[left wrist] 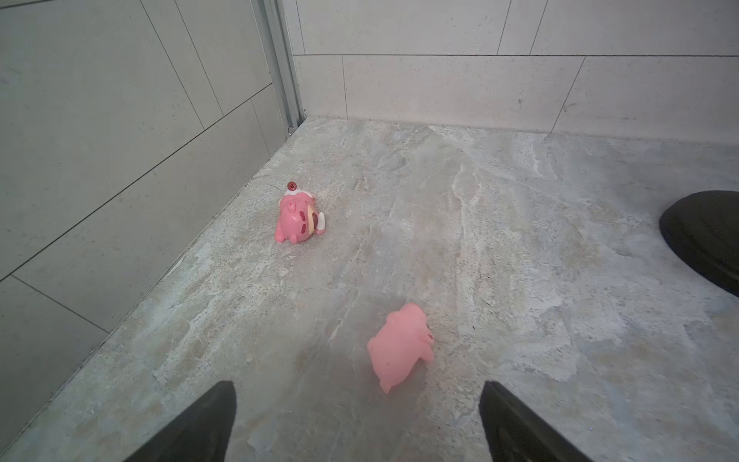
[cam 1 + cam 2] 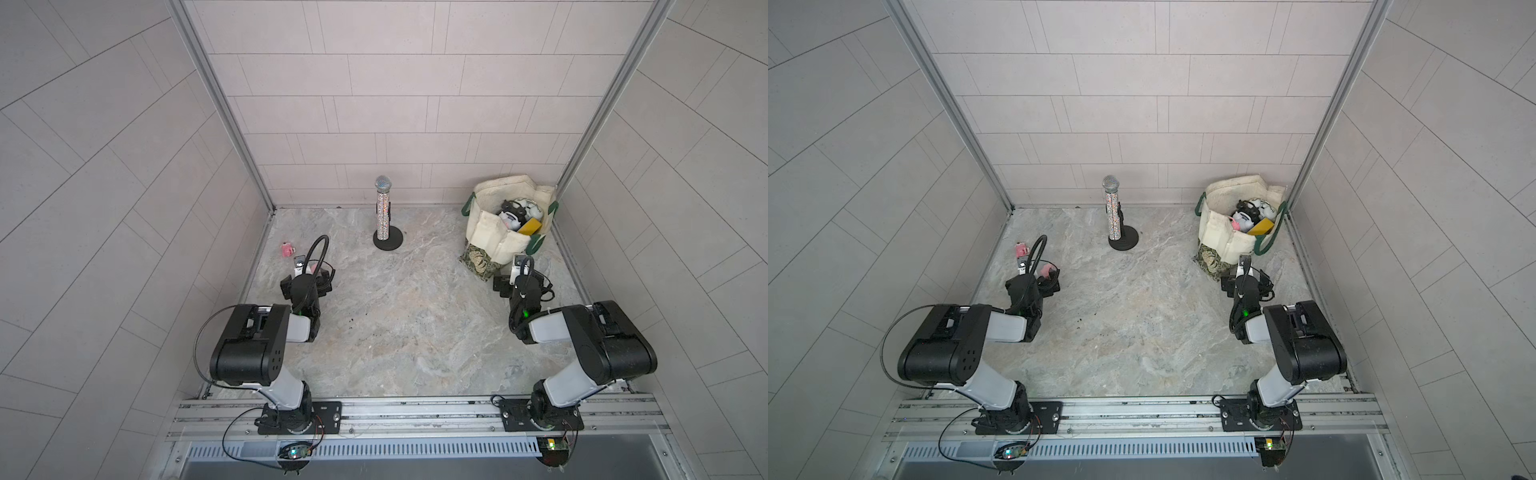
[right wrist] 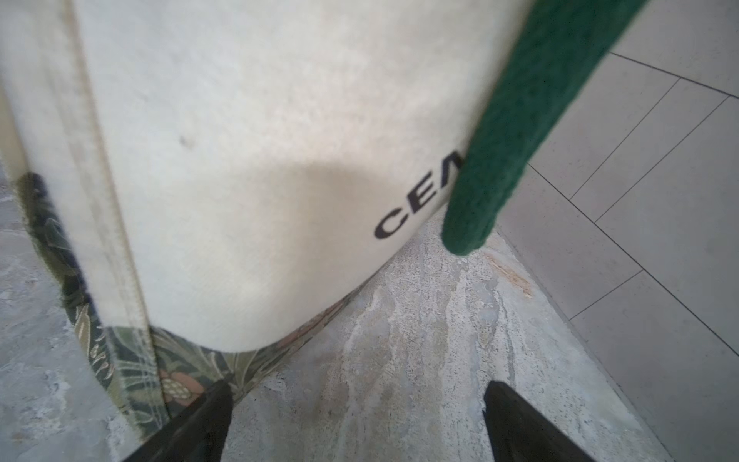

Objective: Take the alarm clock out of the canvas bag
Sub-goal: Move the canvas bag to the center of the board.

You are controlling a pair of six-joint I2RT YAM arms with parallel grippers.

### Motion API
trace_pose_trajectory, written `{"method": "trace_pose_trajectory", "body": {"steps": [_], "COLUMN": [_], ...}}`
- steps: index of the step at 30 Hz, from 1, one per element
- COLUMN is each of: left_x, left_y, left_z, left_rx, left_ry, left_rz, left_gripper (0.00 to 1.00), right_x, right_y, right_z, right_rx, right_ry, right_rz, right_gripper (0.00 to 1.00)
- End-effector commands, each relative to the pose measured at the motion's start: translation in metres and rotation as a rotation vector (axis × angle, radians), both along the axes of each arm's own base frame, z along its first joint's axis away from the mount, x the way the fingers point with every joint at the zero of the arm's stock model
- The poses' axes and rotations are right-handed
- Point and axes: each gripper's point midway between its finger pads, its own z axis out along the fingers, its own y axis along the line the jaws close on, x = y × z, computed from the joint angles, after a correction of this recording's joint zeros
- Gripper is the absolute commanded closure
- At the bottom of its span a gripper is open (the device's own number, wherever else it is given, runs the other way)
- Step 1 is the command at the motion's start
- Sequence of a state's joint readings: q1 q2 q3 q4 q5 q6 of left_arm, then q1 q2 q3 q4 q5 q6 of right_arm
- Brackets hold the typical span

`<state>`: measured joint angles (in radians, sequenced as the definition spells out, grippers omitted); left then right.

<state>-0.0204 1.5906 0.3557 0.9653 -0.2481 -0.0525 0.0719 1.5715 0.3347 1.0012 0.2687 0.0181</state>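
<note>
The canvas bag point(image 2: 494, 237) point(image 2: 1223, 237) stands open in the far right corner, cream with dark green handles point(image 3: 520, 120) and a green patterned panel point(image 3: 120, 356) at its base. Several black, white and yellow things fill it; a round white one point(image 2: 528, 208) may be the alarm clock, too small to tell. My right gripper point(image 2: 521, 266) point(image 3: 358, 400) is low over the table just in front of the bag's wall point(image 3: 260, 160), open and empty. My left gripper point(image 2: 305, 268) point(image 1: 360, 400) is open at the left, just in front of a pink pig toy point(image 1: 402, 346).
A glittery microphone point(image 2: 383, 208) stands upright on a black round base point(image 1: 704, 236) at the back middle. A second pink pig toy point(image 1: 300, 218) point(image 2: 286, 249) lies near the left wall. Tiled walls enclose the marbled table point(image 2: 415, 316) on three sides.
</note>
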Motion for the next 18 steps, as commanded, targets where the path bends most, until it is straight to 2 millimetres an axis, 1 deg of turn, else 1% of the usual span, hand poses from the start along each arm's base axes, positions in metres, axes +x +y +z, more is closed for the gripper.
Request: {"method": "trace_pose_trajectory", "body": {"steps": [1, 18], "left_x": [0.0050, 0.0047], "left_y": [-0.0024, -0.0018], "left_z": [0.0090, 0.0084], "left_rx": [0.000, 0.000], "left_ry": [-0.026, -0.023], "left_rz": [-0.002, 0.001], "left_gripper": [0.00, 0.00], "right_x": [0.0047, 0.0056], "right_y": [0.0018, 0.0025], "right_z": [0.0035, 0.0021], "right_rx": [-0.008, -0.005], "right_ry": [-0.007, 0.001], "right_rz": [0.008, 0.012], "right_gripper": [0.00, 0.00]}}
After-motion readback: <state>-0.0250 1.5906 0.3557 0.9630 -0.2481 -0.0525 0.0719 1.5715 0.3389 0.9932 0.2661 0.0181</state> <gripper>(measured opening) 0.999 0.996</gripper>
